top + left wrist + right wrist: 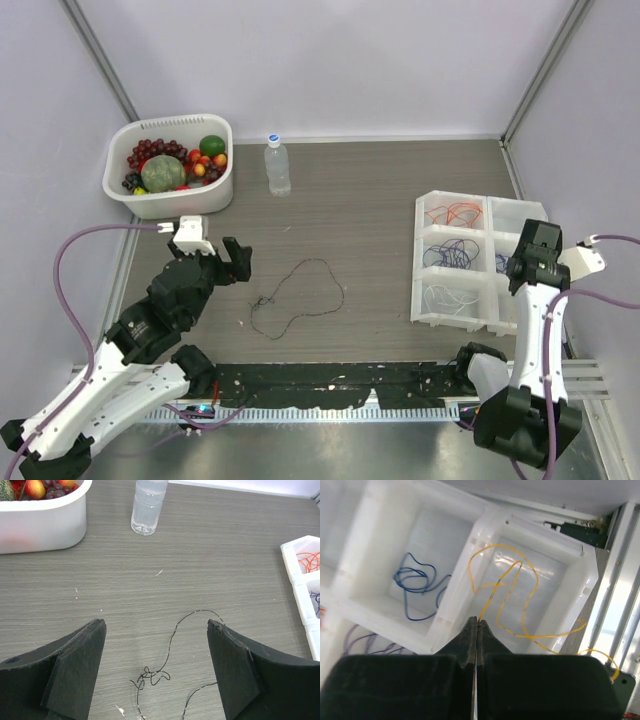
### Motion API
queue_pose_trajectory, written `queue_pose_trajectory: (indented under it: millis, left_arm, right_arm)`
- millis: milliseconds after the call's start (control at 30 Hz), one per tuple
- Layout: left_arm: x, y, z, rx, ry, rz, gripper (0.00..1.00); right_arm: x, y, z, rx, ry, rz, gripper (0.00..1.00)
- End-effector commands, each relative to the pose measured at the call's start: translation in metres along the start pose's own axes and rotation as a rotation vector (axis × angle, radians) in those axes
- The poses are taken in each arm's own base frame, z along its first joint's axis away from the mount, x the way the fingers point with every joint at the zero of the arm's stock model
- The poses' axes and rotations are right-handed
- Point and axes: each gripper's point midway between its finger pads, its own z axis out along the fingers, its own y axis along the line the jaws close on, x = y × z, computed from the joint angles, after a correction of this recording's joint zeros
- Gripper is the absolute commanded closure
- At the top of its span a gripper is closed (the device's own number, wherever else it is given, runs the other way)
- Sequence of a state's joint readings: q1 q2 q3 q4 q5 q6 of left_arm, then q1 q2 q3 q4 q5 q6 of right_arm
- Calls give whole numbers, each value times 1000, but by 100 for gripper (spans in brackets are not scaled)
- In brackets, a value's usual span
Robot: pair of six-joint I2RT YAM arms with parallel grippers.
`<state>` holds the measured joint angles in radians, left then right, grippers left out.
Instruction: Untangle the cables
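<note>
You are looking at the desk (380, 190) that is carrying the white tray (417, 265). Your left gripper (156, 624) is hanging well to the left of the tray, jaws standing wide and gripping nothing. The black cable (148, 675) is lying loose on the desk, also left of the tray but nearer to it. Your right gripper (476, 622) is hovering over a corner compartment of the tray, clenched on the yellow cable (492, 587) that is lying inside. The blue cable (415, 575) is resting in the neighbouring compartment.

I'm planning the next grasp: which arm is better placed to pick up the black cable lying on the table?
Left. Its end effector hangs open just to the left of the black cable; the right end effector is shut on the yellow cable at the tray.
</note>
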<state>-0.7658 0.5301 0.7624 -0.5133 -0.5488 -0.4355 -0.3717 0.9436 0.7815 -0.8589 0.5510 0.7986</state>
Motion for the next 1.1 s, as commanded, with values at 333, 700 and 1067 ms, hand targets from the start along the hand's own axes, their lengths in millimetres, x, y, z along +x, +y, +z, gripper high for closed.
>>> queue_pose_trajectory:
  millis: [333, 700, 1067]
  left_arm:
    - [-22, -17, 4, 43, -34, -20, 15]
    - [-9, -14, 2, 49, -4, -11, 14]
    - [34, -18, 23, -26, 212, 39, 11]
  right_arm:
    - [-55, 37, -20, -185, -183, 174, 99]
    - [-18, -18, -7, 68, -109, 199, 99]
    - [-27, 37, -39, -270, -67, -55, 41]
